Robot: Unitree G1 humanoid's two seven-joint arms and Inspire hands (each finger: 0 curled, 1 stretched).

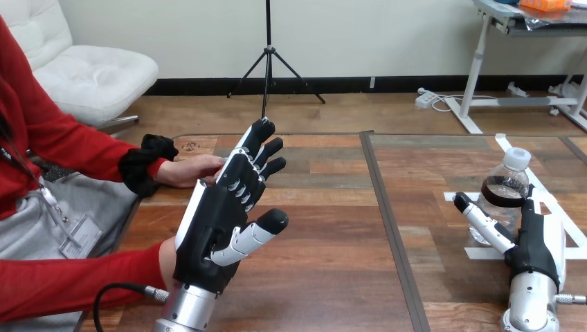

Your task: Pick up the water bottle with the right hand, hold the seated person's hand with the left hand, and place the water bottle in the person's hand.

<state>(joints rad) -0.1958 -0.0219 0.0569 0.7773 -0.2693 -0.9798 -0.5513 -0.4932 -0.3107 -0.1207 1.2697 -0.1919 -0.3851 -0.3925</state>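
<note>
Your left hand (208,235) is raised off the wooden table (325,277) and open: fingers (255,144) straight and slightly fanned, pointing away from the robot, thumb (263,225) stuck out to the right, nothing in it. Just behind those fingers, on their left side, the person's hand (188,170) lies flat on the table near its edge. The two overlap from the head view, so you can't tell whether they touch, but nothing of the left hand is curled round it. A second red-sleeved forearm (69,287) comes in low at the left; its wrist end goes behind the heel of the left hand and the rest is hidden. Well off to the right, your right hand (536,245) sits low at the table. The clear plastic water bottle (509,183), with a white cap and a dark label band, stands upright just up and left of its palm. Its thumb (481,220) reaches across the front of the bottle's lower part. That hand has not closed on the bottle. The bottle stands on white tape marks (484,252) that run past the right hand on both sides. A dark seam (387,221) in the tabletop runs between the two hands.
</note>
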